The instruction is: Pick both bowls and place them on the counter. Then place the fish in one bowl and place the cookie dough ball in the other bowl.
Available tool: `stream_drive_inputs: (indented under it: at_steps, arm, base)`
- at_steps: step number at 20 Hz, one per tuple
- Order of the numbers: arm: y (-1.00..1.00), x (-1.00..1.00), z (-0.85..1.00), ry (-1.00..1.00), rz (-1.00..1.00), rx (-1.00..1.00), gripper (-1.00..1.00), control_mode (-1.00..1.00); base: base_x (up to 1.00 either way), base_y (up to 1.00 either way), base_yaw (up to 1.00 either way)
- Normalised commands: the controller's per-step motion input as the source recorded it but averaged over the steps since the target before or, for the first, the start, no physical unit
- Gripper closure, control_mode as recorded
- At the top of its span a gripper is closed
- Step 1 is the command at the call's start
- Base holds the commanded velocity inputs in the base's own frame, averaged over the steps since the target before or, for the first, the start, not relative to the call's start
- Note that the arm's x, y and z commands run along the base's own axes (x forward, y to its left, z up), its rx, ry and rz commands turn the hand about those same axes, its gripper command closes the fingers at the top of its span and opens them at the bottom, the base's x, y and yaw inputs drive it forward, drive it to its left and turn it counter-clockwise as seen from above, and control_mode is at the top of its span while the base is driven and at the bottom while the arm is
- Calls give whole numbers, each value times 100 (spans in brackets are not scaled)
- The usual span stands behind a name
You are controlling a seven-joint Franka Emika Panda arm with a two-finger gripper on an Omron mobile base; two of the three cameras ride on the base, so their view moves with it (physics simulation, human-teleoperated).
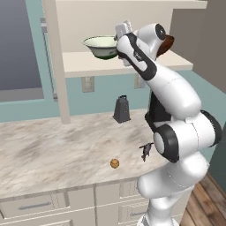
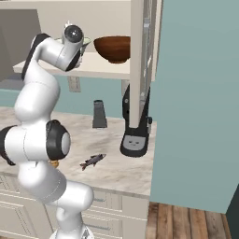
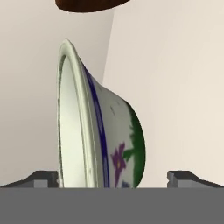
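A: Any writing or brand you can read?

B: None legible; the cream-white bowl (image 3: 103, 131) carries only a blue band, a purple flower and green leaf marks on its glazed outside.

A: Where is the gripper (image 3: 113, 177)?

B: Up at the plain cream shelf (image 1: 101, 64), fingers spread wide, one tip on each side of that bowl's rim and wall. I can't tell whether they touch it.

A: And the rest?

B: The glossy reddish-brown bowl (image 2: 113, 48) stands on the same shelf, just beyond the cream one. Far below the gripper lies the beige-and-grey marbled counter (image 1: 48, 150), with the dark slender fish (image 1: 145, 150) and the golden cookie dough ball (image 1: 114, 163) apart from each other near its front edge. A grey grater (image 1: 122, 109) stands by the teal wall
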Motion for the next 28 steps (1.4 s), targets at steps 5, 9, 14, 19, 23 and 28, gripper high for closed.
stream_drive_inputs:
  at_steps: [5,9,14,19,23,28]
  arm:
    - [8,24,-1,0,0,-1,-100,-100]
    - [14,20,-5,0,0,0,-100,-100]
    - [5,10,-8,0,0,0,100,-100]
    - [1,-1,-16,0,0,-1,100,-100]
    - [0,-18,-19,3,0,0,100,-100]
    - [2,-37,-5,0,0,0,100,-100]
  base:
    - [0,0,0]
    - [0,0,0]
    - [0,0,0]
    - [0,0,0]
    - [0,0,0]
    - [0,0,0]
